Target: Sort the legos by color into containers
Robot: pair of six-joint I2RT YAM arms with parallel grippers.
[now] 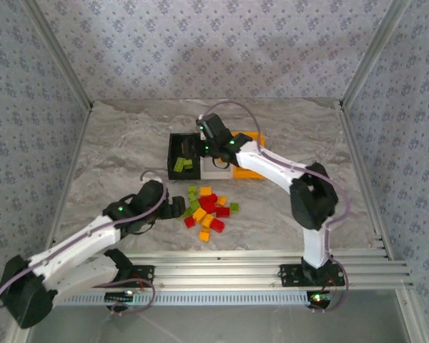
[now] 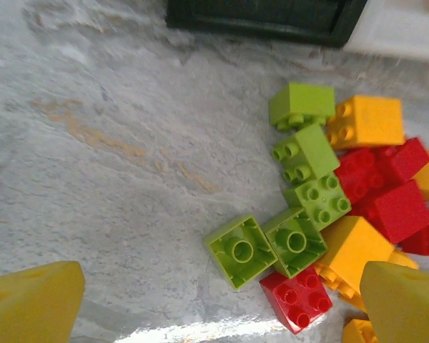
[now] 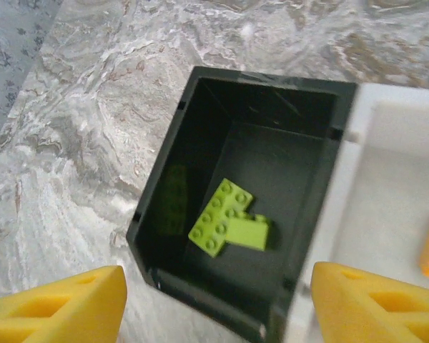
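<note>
The table (image 1: 114,143) is recorded as the work surface, and every position below is given relative to the black bin (image 1: 174,148). The white bin (image 3: 393,179) is joined to the black bin's right side, and the orange bin (image 1: 249,172) lies beyond that. Inside the black bin, two lime bricks (image 3: 229,218) are seen lying touching on the floor: one long flat piece and one small block. The visible part of the white bin appears bare, apart from an orange piece at the frame edge. The contents of the orange bin cannot be determined, as it is largely covered by the right arm. The loose pile (image 1: 207,209) of lime, orange-yellow and red bricks lies on the table near the black bin, on its robot-facing side. The bulk of the pieces are judged to be there, so the sort is assessed as barely begun, with only some lime pieces and an orange one placed. The right gripper (image 3: 218,275) is held above the black bin's near wall, its fingers spread wide and nothing between them. The left gripper (image 2: 222,275) is poised at the pile's left edge, jaws fully apart and empty. Two upturned lime pieces (image 2: 239,250) lie beneath it, and they are judged the likeliest next pick.
</note>
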